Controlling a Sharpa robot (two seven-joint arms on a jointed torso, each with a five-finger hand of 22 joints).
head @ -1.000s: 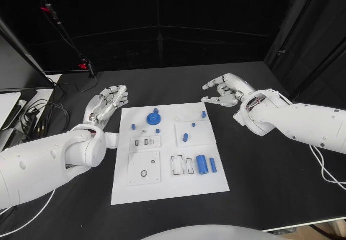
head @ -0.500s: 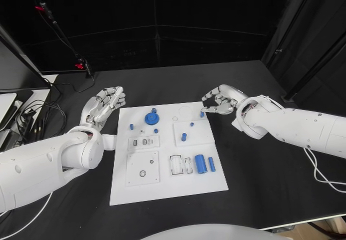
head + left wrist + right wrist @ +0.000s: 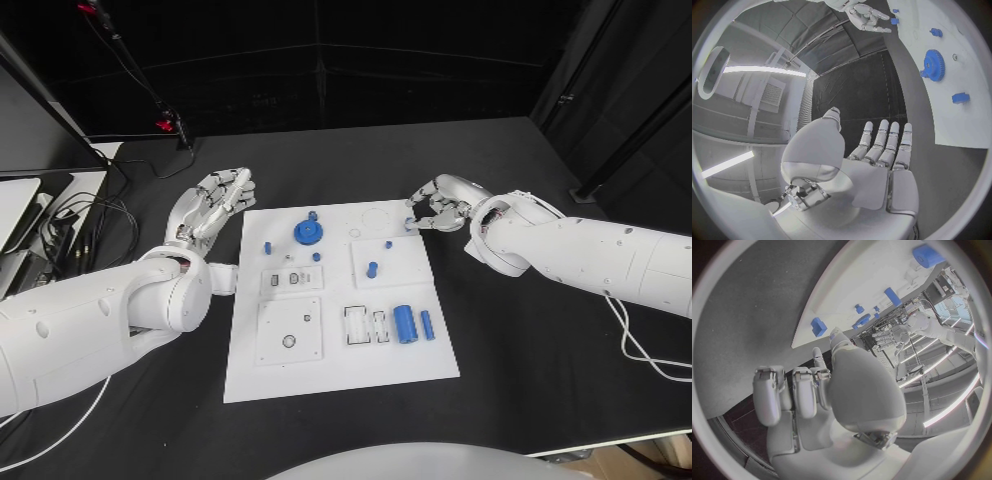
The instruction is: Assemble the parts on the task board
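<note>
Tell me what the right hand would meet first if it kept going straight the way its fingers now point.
Probably the small blue part at the white task board's far right corner: the right hand's curled fingers aim at it from close by. Whether they already touch it is unclear; depth is hard to judge.

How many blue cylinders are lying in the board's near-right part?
2: a thick blue cylinder and a thin blue cylinder just right of it, both on the task board. None looks hidden there.

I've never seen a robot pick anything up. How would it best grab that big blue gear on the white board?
Probably from straight above, fingers pinching across the toothed rim. The gear lies flat on the board, so its edge is the only part standing free; its raised middle hub could also be pinched.
</note>
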